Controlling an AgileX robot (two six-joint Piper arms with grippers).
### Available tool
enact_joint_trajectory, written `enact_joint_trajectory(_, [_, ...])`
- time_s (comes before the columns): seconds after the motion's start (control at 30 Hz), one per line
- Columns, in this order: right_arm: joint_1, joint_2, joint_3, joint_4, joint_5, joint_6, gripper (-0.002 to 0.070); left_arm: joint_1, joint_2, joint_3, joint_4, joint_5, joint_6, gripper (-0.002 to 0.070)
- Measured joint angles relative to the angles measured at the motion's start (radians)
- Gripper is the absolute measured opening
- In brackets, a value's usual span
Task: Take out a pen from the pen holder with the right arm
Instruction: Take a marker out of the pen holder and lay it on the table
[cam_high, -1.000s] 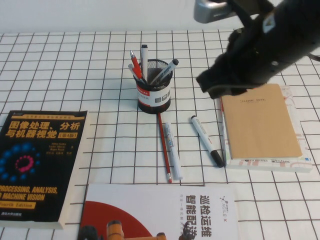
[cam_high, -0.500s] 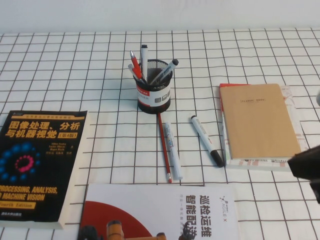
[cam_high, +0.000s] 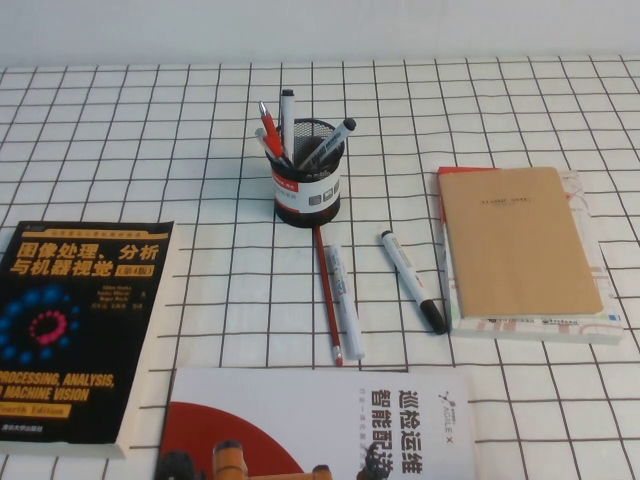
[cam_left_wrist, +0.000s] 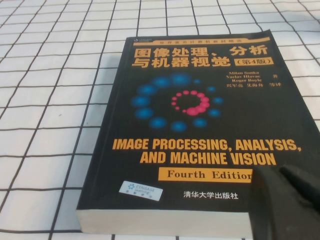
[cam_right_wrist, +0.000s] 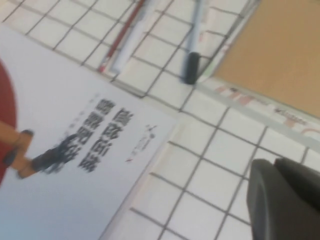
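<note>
The black mesh pen holder (cam_high: 308, 190) stands upright mid-table with several pens (cam_high: 288, 120) sticking out of it. In front of it lie a red pencil (cam_high: 328, 295), a white pen (cam_high: 344, 300) and a black marker (cam_high: 412, 282). Neither arm shows in the high view. My right gripper (cam_right_wrist: 280, 200) is shut and holds nothing; it hovers over bare grid cloth by the white booklet (cam_right_wrist: 65, 150), with the marker (cam_right_wrist: 192, 55) farther off. My left gripper (cam_left_wrist: 285, 200) is shut, low over the near corner of the black book (cam_left_wrist: 195, 135).
A brown notebook (cam_high: 518, 240) on a stack lies at the right. The black textbook (cam_high: 70, 330) lies at the left. The white booklet (cam_high: 320, 425) lies along the front edge. Grid cloth covers the table.
My right arm has left the high view: it was above the brown notebook, dropped to the right edge, and is now out of frame. The pens and books have not moved.
</note>
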Motion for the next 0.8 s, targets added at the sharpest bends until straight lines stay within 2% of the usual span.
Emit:
enact_joint_trajectory(0.17, [-0.228,-0.206,0.262,-0.009,-0.239,0.000,-0.0015,0.000,0.000,0.000,0.000,0.000,0.000,-0.0005])
enact_joint_trajectory(0.43, [-0.464,-0.489,0.540,-0.011,-0.455,0.000,-0.0015,0.000,0.000,0.000,0.000,0.000,0.000,-0.0005])
enact_joint_trajectory(0.57, [-0.501,-0.567,0.588,-0.002,-0.474,0.000,-0.0015,0.000,0.000,0.000,0.000,0.000,0.000,-0.0005])
enact_joint_trajectory(0.8, [-0.481,-0.648,0.598,0.015,-0.426,0.000,-0.0015,0.000,0.000,0.000,0.000,0.000,0.000,-0.0004])
